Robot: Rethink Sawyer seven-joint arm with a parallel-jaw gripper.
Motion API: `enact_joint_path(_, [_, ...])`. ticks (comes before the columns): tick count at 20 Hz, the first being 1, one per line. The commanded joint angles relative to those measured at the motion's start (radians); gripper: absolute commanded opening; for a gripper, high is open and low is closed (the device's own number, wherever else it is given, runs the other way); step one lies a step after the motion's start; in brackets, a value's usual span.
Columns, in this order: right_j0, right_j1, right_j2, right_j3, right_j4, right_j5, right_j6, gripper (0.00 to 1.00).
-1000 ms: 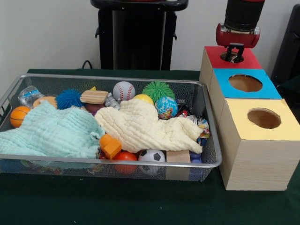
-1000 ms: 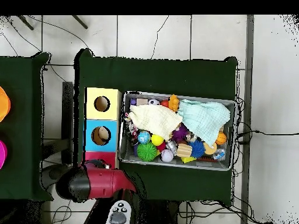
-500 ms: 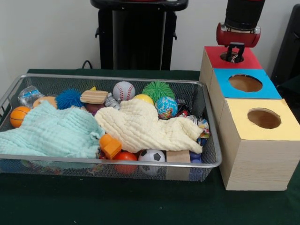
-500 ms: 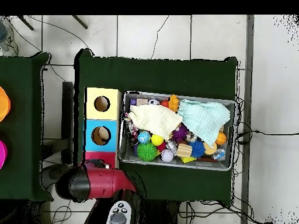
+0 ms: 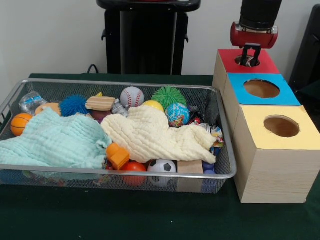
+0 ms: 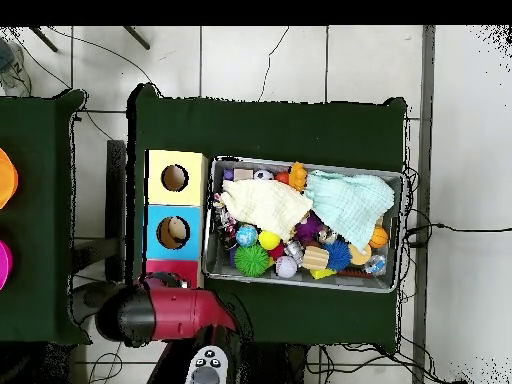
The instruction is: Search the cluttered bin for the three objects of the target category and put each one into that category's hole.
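Just then I saw my gripper (image 5: 248, 56) above the red box's hole (image 5: 246, 61); its grip I couldn't tell.

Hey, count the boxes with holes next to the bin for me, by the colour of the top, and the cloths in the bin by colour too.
Red-topped box: 1
Blue-topped box: 1
Yellow-topped box: 1
Cream cloth: 1
Mint-green cloth: 1
Total: 5

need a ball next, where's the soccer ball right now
In the front view the soccer ball sits against the bin's near wall, between the red ball and the wooden block, below the cream cloth.
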Motion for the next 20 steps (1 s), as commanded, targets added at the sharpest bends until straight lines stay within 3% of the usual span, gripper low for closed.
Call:
enact_joint_path(1, [-0.046,-0.077,0.050,-0.039,0.029,0.110,0.142,0.00])
enact_joint_path(20, [-0.067,-0.094,0.065,-0.023,0.021,0.119,0.134,0.00])
